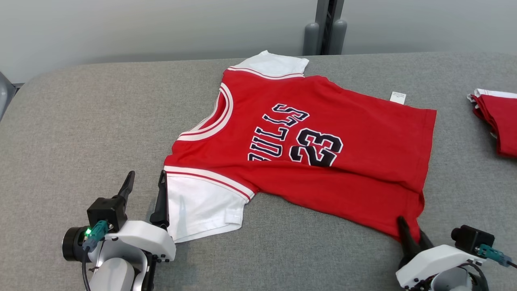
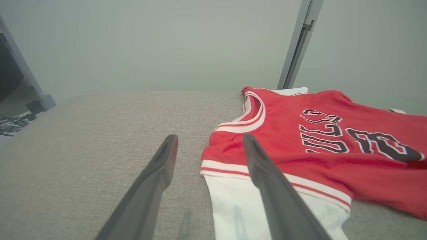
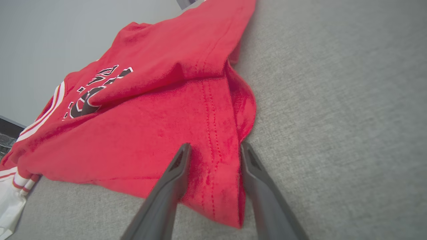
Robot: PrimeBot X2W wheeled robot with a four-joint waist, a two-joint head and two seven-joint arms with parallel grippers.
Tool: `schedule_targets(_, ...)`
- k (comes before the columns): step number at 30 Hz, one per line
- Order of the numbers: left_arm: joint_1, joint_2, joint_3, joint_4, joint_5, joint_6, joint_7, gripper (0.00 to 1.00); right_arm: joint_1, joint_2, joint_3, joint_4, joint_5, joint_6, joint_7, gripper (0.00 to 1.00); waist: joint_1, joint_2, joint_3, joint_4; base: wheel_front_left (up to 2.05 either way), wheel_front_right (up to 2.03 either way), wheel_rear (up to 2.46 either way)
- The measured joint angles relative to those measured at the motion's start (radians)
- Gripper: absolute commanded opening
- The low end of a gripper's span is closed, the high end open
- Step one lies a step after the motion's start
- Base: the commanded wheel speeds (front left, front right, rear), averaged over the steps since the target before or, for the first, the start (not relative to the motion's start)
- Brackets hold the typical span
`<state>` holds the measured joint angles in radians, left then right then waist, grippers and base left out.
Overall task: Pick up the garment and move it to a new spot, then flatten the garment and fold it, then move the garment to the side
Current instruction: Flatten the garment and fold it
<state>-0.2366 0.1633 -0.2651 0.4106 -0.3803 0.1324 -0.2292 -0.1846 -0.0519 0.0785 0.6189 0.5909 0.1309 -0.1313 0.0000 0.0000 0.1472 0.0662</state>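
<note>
The red garment point(image 1: 323, 133) lies spread on the grey counter point(image 1: 80, 121), chest print facing up and wrinkled along its near edge. The left gripper point(image 1: 147, 173) sits at the garment's near white sleeve point(image 1: 202, 206), fingers wide apart; one finger is over the sleeve's edge and the other is beside it over bare counter. The right gripper point(image 1: 410, 226) is at the garment's near hem corner, fingers apart with the hem between them, not pinched. A folded red pile point(image 1: 499, 117) rests well beyond the garment's hem.
</note>
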Motion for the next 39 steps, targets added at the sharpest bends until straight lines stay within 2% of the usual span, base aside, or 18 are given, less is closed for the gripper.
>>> schedule_targets(4, 0.003, -0.001, -0.002, -0.001, -0.006, 0.001, 0.002, 1.00, -0.010, 0.004, 0.029, 0.001, 0.010, 0.000, -0.006, 0.00, 0.0000, 0.0000, -0.006, 0.002, 0.00, 0.00, 0.00)
schedule_targets(10, 0.018, -0.003, -0.018, 0.007, -0.018, -0.004, 0.034, 1.00, -0.044, 0.005, 0.004, -0.112, -0.035, 0.000, -0.035, 0.00, 0.0000, 0.0000, -0.027, -0.002, 0.00, 0.00, 0.00)
schedule_targets(12, 0.032, -0.005, -0.029, 0.017, -0.025, -0.009, 0.050, 1.00, -0.041, 0.004, -0.022, -0.183, -0.077, 0.000, 0.002, 0.00, 0.0000, 0.0000, -0.046, -0.005, 0.00, 0.00, 0.00)
schedule_targets(23, 0.096, -0.011, -0.063, 0.050, -0.043, -0.017, 0.112, 1.00, 0.112, 0.005, -0.045, -0.414, -0.106, 0.000, 0.205, 0.00, 0.0000, 0.0000, -0.130, -0.030, 0.00, 0.00, 0.00)
schedule_targets(29, 0.117, -0.018, -0.070, 0.072, -0.060, -0.013, 0.142, 1.00, 0.185, 0.005, -0.052, -0.450, -0.131, 0.000, 0.287, 0.00, 0.0000, 0.0000, -0.145, -0.047, 0.00, 0.00, 0.00)
schedule_targets(36, 0.115, -0.023, -0.053, 0.135, -0.078, 0.018, 0.155, 1.00, 0.197, 0.004, -0.040, -0.460, -0.140, 0.000, 0.288, 0.00, 0.0000, 0.0000, -0.125, -0.058, 0.00, 0.00, 0.00)
schedule_targets(39, 0.105, -0.026, -0.051, 0.167, -0.086, 0.017, 0.156, 1.00, 0.197, 0.005, -0.022, -0.461, -0.137, 0.000, 0.288, 0.00, 0.0000, 0.0000, -0.116, -0.063, 0.00, 0.00, 0.00)
